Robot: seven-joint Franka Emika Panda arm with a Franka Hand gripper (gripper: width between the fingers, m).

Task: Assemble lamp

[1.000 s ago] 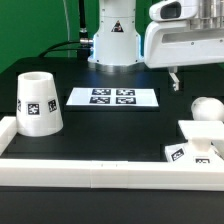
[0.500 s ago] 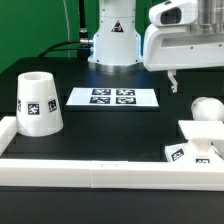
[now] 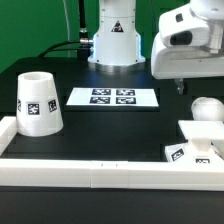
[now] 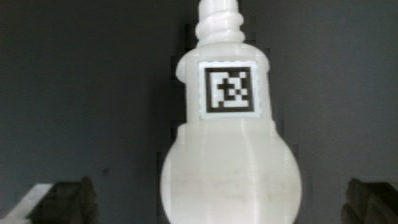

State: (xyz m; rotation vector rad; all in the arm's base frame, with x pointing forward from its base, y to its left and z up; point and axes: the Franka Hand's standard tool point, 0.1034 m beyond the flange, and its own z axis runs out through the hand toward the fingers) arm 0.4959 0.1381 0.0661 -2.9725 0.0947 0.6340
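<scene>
Nothing's joined yet: the tapered white plastic shade (image 3: 38,102), rounded white bulb (image 3: 205,108) and flat square white base (image 3: 196,136) sit separate. The hand (image 3: 178,85) hovers released above the bulb.

The shade (image 3: 38,103) stands at the exterior view's left, bulb (image 3: 206,109) at its right (base (image 3: 200,140) before it), marker board (image 3: 113,97) between.

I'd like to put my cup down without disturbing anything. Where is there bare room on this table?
The widest bare stretch of table lies between the shade and the base, bordered by the marker board behind and the rail in front. The exterior view's right is crowded: bulb, base, and gripper above.
</scene>
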